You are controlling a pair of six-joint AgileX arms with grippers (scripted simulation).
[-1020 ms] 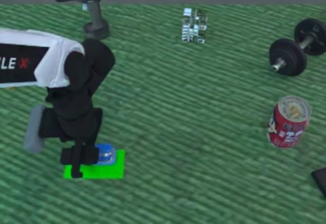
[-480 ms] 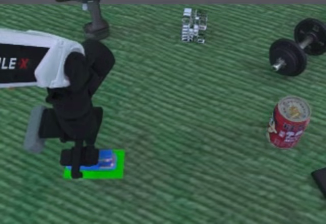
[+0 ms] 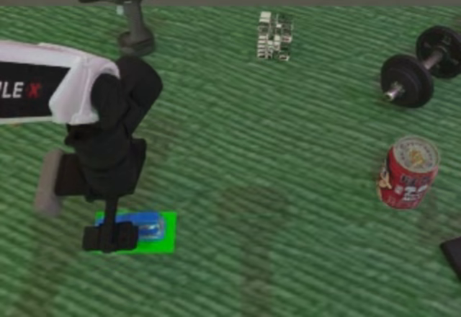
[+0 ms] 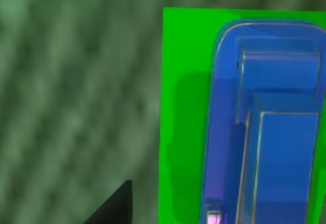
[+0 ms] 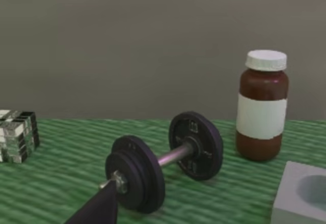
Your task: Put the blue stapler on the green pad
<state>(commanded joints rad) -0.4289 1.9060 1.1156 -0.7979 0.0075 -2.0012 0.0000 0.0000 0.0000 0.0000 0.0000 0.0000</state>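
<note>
The stapler [image 3: 142,225] lies flat on the pad [image 3: 164,236] at the surface's front left, its left end hidden under the left hand [image 3: 108,237]. Whether that hand is spread or pinching cannot be told. The right hand is cut off at the right edge.

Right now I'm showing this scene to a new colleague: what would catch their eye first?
Probably the green pad near the table's front left, vivid against the ribbed carpet, with the blue stapler lying on it. The left arm's black tool hangs right over the stapler's left end. After that, the red can and the black dumbbell on the right side stand out.
</note>
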